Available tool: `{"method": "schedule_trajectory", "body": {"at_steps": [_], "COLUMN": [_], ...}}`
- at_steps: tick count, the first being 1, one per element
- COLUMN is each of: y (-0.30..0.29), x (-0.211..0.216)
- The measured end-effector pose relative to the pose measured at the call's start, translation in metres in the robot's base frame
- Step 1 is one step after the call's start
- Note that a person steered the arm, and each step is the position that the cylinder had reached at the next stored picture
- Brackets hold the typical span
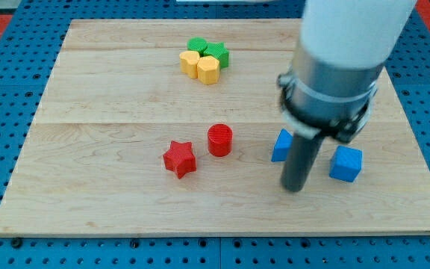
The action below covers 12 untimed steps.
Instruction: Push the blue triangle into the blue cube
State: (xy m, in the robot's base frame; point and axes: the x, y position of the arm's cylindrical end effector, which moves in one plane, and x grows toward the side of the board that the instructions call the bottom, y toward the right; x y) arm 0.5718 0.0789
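The blue triangle (281, 146) lies on the wooden board (125, 149) right of centre, partly hidden behind my rod. The blue cube (346, 164) sits to its right, apart from it. My tip (295, 187) rests on the board just below and right of the triangle, in the gap between the two blue blocks, left of the cube. The arm's white and grey body covers the board above the blocks.
A red cylinder (219, 140) and a red star (179, 158) sit left of the triangle. Near the view's top, two yellow blocks (200, 66) touch two green blocks (208, 51). Blue perforated table surrounds the board.
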Motion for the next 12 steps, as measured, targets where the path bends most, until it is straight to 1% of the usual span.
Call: {"method": "schedule_trajectory", "body": {"at_steps": [1,2,3,4,5,10,11,12], "y": [-0.061,-0.080,-0.053,-0.012,0.010,0.011,0.021,0.059], "x": [-0.037,-0.092,-0.111,-0.088,-0.067,-0.076,-0.076,-0.075]}}
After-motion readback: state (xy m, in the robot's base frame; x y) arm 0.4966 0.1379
